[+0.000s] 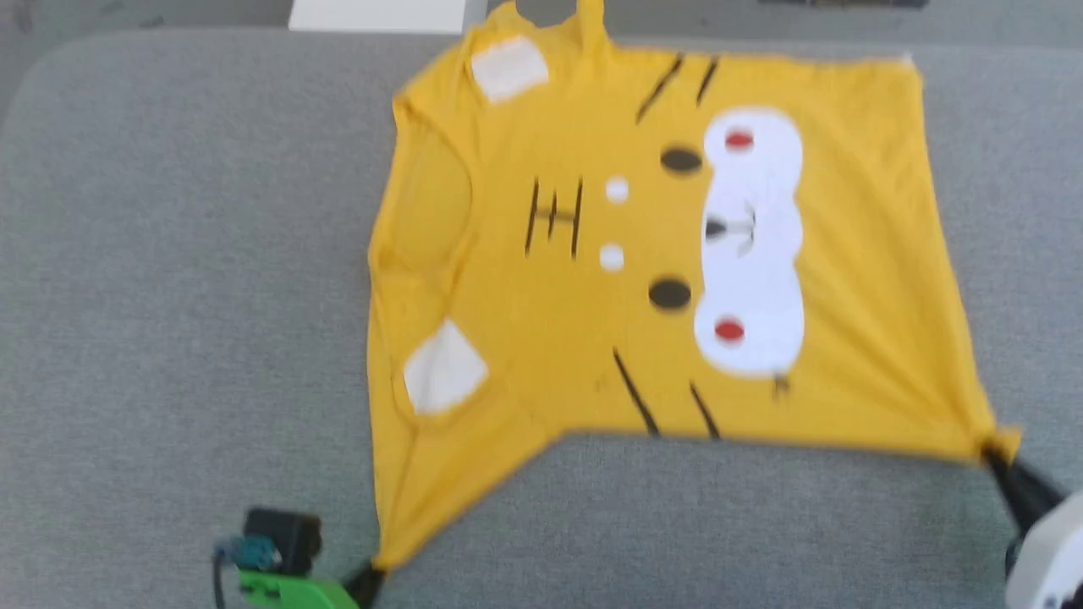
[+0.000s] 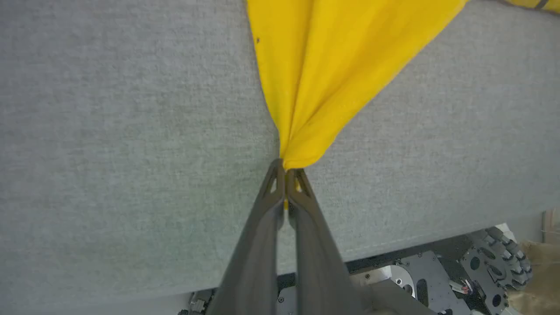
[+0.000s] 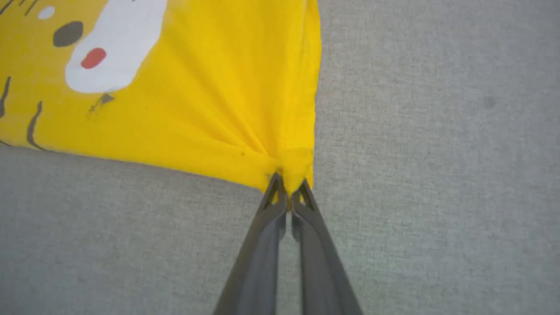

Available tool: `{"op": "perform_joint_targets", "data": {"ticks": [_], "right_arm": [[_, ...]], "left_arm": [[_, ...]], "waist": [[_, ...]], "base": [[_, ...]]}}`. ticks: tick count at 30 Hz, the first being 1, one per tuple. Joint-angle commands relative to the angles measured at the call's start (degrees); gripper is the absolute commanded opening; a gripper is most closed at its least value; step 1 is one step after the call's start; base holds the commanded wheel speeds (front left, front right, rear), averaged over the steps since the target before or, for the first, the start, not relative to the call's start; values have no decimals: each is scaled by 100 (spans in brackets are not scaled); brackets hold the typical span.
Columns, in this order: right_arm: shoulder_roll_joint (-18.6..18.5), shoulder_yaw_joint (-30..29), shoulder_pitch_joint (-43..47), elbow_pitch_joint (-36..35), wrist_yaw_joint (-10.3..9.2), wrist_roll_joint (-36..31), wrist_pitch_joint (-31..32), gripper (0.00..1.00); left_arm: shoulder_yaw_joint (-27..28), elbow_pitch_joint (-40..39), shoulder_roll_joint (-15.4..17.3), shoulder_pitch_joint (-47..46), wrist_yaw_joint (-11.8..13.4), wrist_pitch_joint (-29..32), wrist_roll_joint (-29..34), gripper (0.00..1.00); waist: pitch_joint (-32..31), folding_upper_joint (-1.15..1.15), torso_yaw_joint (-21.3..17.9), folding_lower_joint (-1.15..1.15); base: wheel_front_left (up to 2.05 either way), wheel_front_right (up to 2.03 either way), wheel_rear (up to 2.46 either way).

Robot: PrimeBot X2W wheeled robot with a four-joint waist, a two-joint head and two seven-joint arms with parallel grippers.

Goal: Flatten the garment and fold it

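My left gripper [image 2: 284, 169] is clamped tight on the nearest left corner of the garment [image 1: 592, 254], with yellow fabric bunched between the tips. My right gripper [image 3: 288, 186] is pinched together on the garment's near right corner. Beyond both grips the garment lies print-up on the grey table [image 1: 169, 254], stretched taut into points at each held corner.

1. The grey cloth-covered worktop [image 1: 169, 254] stretches away ahead of both grippers.
2. The garment [image 1: 592, 279] lies spread on it, print up, beyond the gripper tips.
3. Its near corners are pinched in the left gripper [image 1: 370, 578] and the right gripper [image 1: 990, 457], with bare worktop between them.
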Motion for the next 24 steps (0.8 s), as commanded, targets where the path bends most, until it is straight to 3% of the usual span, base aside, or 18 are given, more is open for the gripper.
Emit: {"op": "perform_joint_targets", "data": {"ticks": [1,8,15,20,24], "right_arm": [[21,16,235,-23,-10,12,106,0],[-23,-31,1167,-105,-10,235,838,0],[-1,-275,1929,-369,-10,628,1629,0],[100,-483,2015,-657,-10,664,1665,0],[26,-550,1746,-837,-10,584,1439,0]], "left_arm": [[-51,43,87,194,-65,109,-109,0],[-236,35,253,667,-219,599,-539,0],[-277,-167,366,1064,-196,975,-931,0],[15,-396,357,1082,-122,520,-832,0],[250,-608,352,779,-217,95,-676,0]], "waist": [[-253,0,18,1],[-382,0,44,1],[-542,0,86,1],[-676,0,94,1],[-666,0,93,1]], "base": [[0,0,0],[0,0,0],[0,0,0],[0,0,0],[0,0,0]]}}
